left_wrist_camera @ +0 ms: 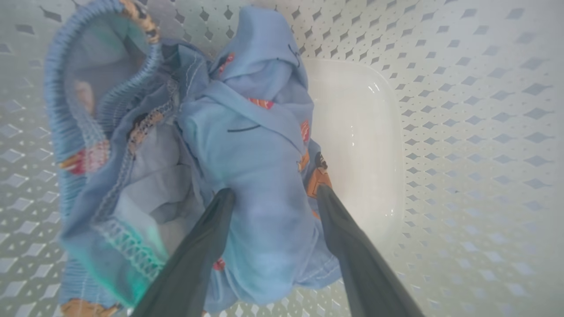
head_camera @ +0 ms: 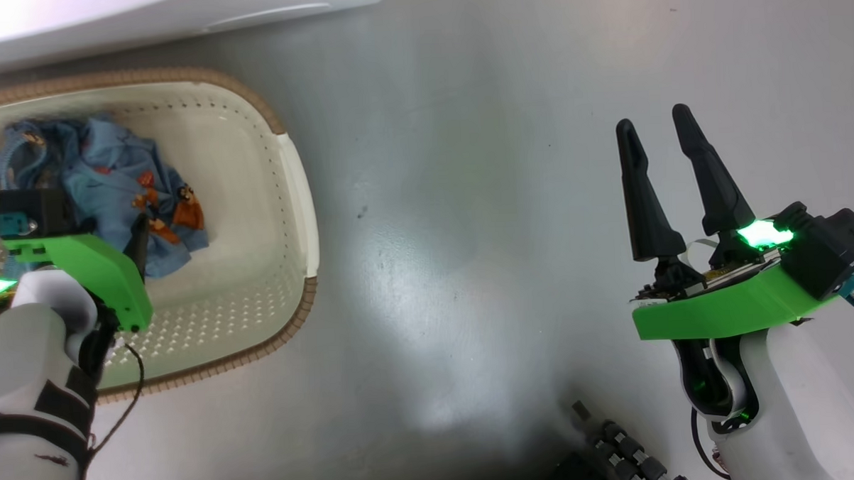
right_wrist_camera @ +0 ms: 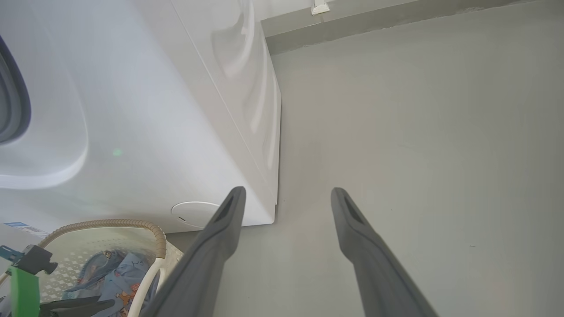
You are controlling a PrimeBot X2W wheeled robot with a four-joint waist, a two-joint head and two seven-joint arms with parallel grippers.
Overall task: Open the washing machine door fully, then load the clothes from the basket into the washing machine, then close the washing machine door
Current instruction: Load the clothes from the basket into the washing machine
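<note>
The clothes (left_wrist_camera: 255,167), a light-blue bundle with orange prints, lie crumpled in the basket (head_camera: 254,168). Our left gripper (left_wrist_camera: 275,190) sits among them with its jaws spread wide, one finger on each side of a fold (nothing pinched, as far as we can tell). The basket stands on the grey floor (head_camera: 469,231), just in front of the washing machine (right_wrist_camera: 154,110). Our right gripper (head_camera: 651,117) hangs over the floor well apart from the basket, jaws wide apart and holding nothing. Beyond it rise the machine's white front and side panel, with a sliver of grey gasket (right_wrist_camera: 13,101) at the view's edge.
</note>
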